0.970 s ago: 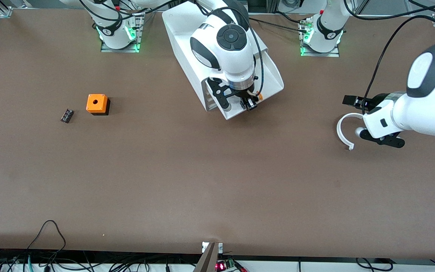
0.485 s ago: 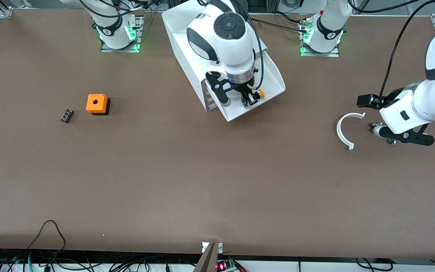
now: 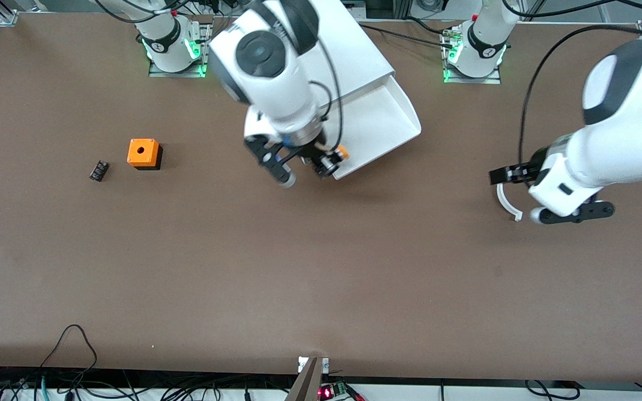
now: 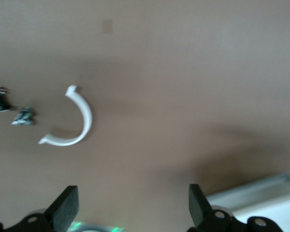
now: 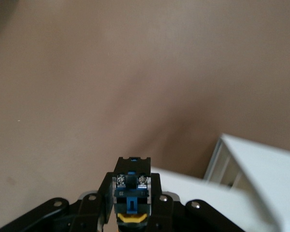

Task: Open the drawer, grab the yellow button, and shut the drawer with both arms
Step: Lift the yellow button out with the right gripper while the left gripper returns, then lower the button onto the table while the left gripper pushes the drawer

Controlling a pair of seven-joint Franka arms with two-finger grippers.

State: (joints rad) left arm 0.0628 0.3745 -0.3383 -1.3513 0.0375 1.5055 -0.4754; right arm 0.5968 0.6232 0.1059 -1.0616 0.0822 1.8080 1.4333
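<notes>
The drawer (image 3: 379, 114), the top tray of the white cabinet (image 3: 349, 50), stands pulled out; the lower trays are hidden. My right gripper (image 3: 326, 164) is shut on the button (image 3: 339, 152), whose orange cap shows, and holds it up over the drawer's front corner and the table beside it. In the right wrist view the button (image 5: 130, 191) sits between the fingers with its blue and black base showing, and the gripper (image 5: 131, 186) is above bare table. My left gripper (image 3: 500, 176) is open and empty over a white ring; its fingers (image 4: 67, 212) stand wide apart.
An orange cube with a hole (image 3: 144, 153) and a small black component (image 3: 98, 170) lie toward the right arm's end. A white C-shaped ring (image 3: 507, 203) lies toward the left arm's end and shows in the left wrist view (image 4: 72, 123), with small dark parts (image 4: 23, 117) beside it.
My right gripper has risen out of the drawer with the button and moved toward the right arm's end. My left arm shifted a little away and came back over the white ring.
</notes>
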